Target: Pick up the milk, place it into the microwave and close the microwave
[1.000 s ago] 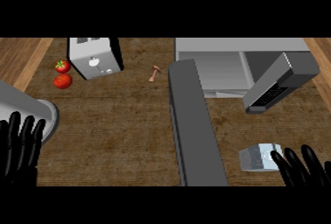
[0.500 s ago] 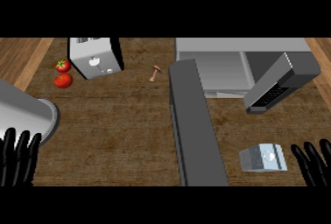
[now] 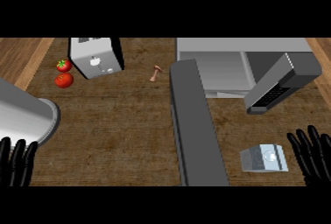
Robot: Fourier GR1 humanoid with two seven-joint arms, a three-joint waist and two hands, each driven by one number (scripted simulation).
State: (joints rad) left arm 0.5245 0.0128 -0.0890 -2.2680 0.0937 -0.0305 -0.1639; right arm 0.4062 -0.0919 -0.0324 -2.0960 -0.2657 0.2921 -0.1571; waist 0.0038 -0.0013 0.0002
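The milk (image 3: 264, 158) is a small grey-white carton lying on the counter at the lower right. My right hand (image 3: 315, 154) stands just right of it, fingers straight up, a small gap between them. The microwave (image 3: 242, 65) sits at the top right with its door (image 3: 281, 83) swung open toward me. My left hand (image 3: 15, 162) shows at the lower left edge, fingers straight and holding nothing.
A long grey bar (image 3: 195, 127) runs down the counter between the two sides. A toaster (image 3: 96, 57), two red tomatoes (image 3: 63, 73) and a small wooden piece (image 3: 155, 73) lie at the back left. A large metal pot (image 3: 22, 114) stands above my left hand.
My left hand has slid down toward the lower edge, so less of it shows. My right hand has drifted slightly right, away from the milk. The milk has not moved.
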